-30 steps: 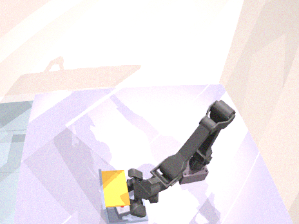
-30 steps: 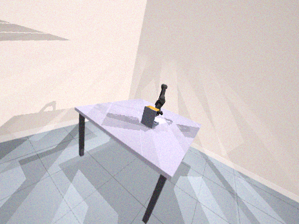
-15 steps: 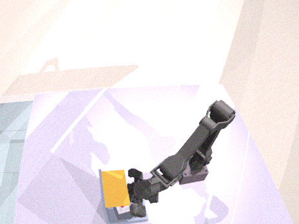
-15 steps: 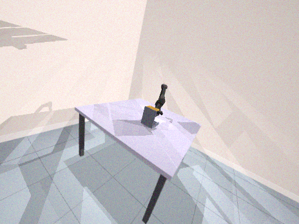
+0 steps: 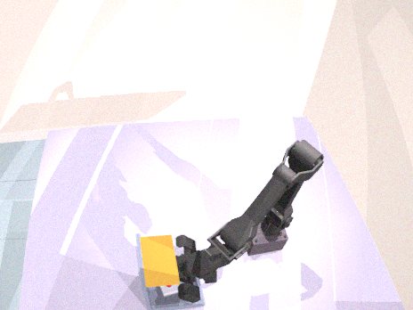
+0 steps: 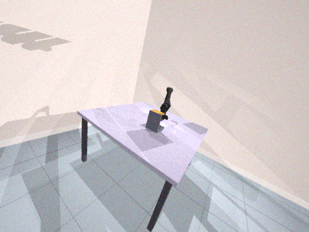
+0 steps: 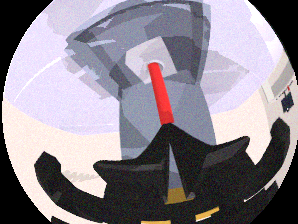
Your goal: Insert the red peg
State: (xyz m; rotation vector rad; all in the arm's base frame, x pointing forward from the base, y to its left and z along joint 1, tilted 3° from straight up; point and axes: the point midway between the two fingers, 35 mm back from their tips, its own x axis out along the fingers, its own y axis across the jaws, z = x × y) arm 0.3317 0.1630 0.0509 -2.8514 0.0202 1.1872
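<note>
The red peg [image 7: 161, 95] stands with its lower end in the hole of the pale block [image 7: 137, 59] [image 5: 168, 291]; a long part shows above the block. A bit of the peg also shows in the top view [image 5: 168, 285] past the roof edge. My gripper [image 7: 167, 127] [image 5: 179, 264] is shut and empty. Its closed tips appear right at the peg's top end in the wrist view; whether they touch it I cannot tell. The yellow-orange roof [image 5: 158, 260] [image 6: 157, 112] hides the fingertips in the top view. The grey box [image 6: 154, 122] [image 7: 198, 117] is around the block.
The box walls [image 5: 141, 263] stand close to the gripper, with the roof beside it in the top view. The arm's base [image 5: 268, 244] is on the table to the right. The lilac table [image 6: 116, 121] carries the box and the arm.
</note>
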